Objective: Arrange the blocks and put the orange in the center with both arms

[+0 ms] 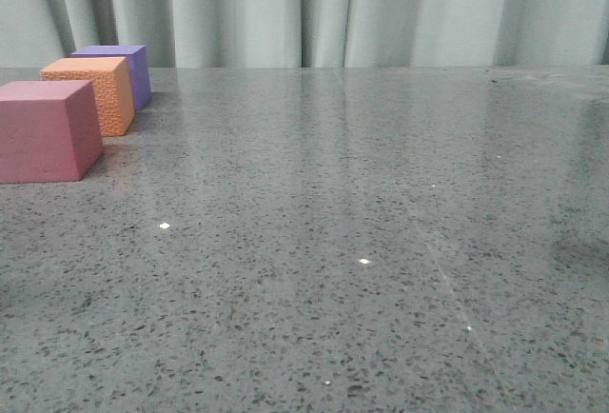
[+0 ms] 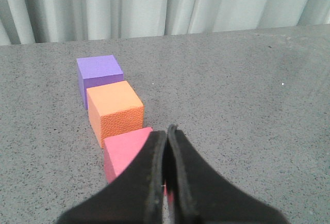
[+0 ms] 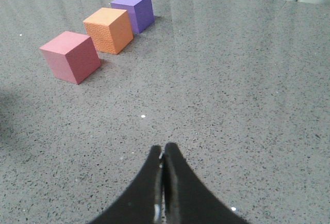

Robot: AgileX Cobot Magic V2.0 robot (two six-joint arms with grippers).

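Grey speckled glossy tabletop point(image 1: 381, 270) — pale pleated curtain point(image 1: 333, 9) behind.

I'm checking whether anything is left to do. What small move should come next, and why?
Probably none beyond keeping both arms back: the orange cube already sits between the purple cube and the pinkish-red cube in one line. The left pincer and right pincer are shut and empty.

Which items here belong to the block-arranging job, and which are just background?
Job items:
- orange cube, sitting between the other two
- purple cube
- pinkish-red cube
- left end effector, closed, empty
- right end effector, closed, empty

Background:
- speckled grey table
- pale curtain
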